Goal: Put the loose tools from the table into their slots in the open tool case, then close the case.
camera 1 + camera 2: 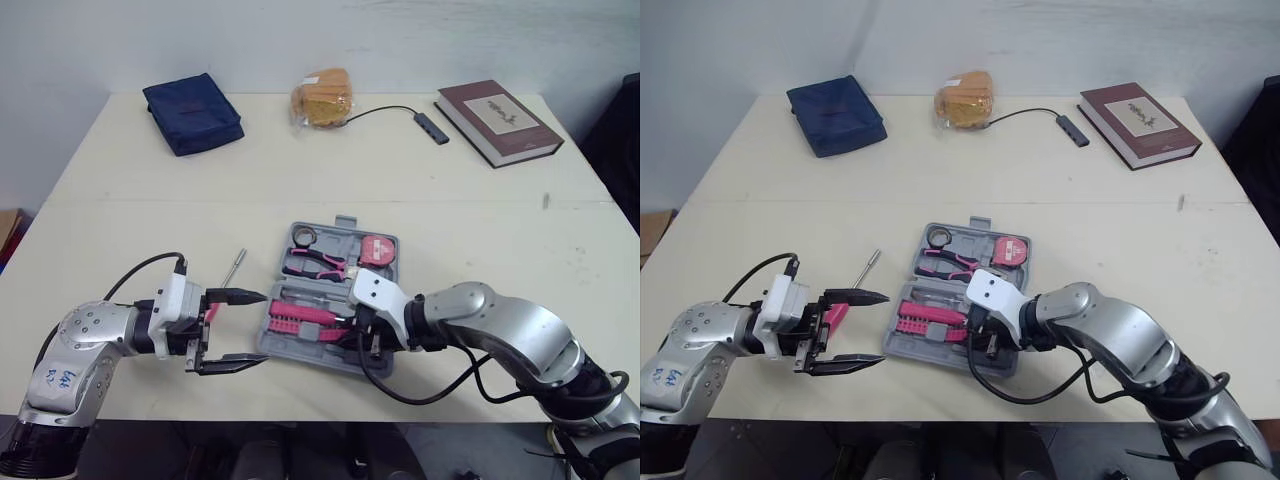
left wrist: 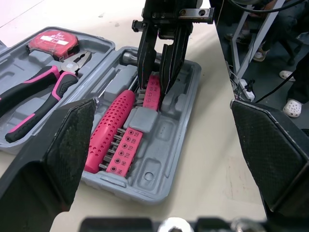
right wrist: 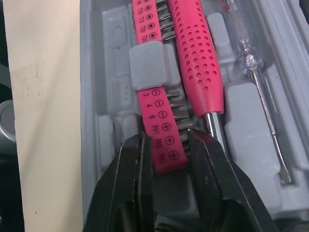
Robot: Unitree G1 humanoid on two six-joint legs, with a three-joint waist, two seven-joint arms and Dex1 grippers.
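Note:
The grey tool case point(image 1: 384, 275) lies open at the table's middle front. It holds pliers point(image 1: 316, 264), a tape measure point(image 1: 379, 248), a pink-handled driver point(image 3: 195, 63) and a pink bit strip point(image 3: 157, 116). My right gripper point(image 3: 166, 145) reaches into the case's near half, shut on the end of that bit strip, which lies in its slot; the left wrist view shows the same grip point(image 2: 155, 92). My left gripper point(image 1: 262, 327) hovers open just left of the case. Behind it a loose small screwdriver point(image 1: 234, 266) lies on the table, its pink handle partly hidden by the fingers.
A navy pouch point(image 1: 192, 112) lies at the back left, a bagged bread point(image 1: 322, 98) at the back middle. A brown book point(image 1: 497, 122) and a cabled USB hub point(image 1: 431, 126) lie at the back right. The table's front edge point(image 1: 300, 405) is close below both grippers.

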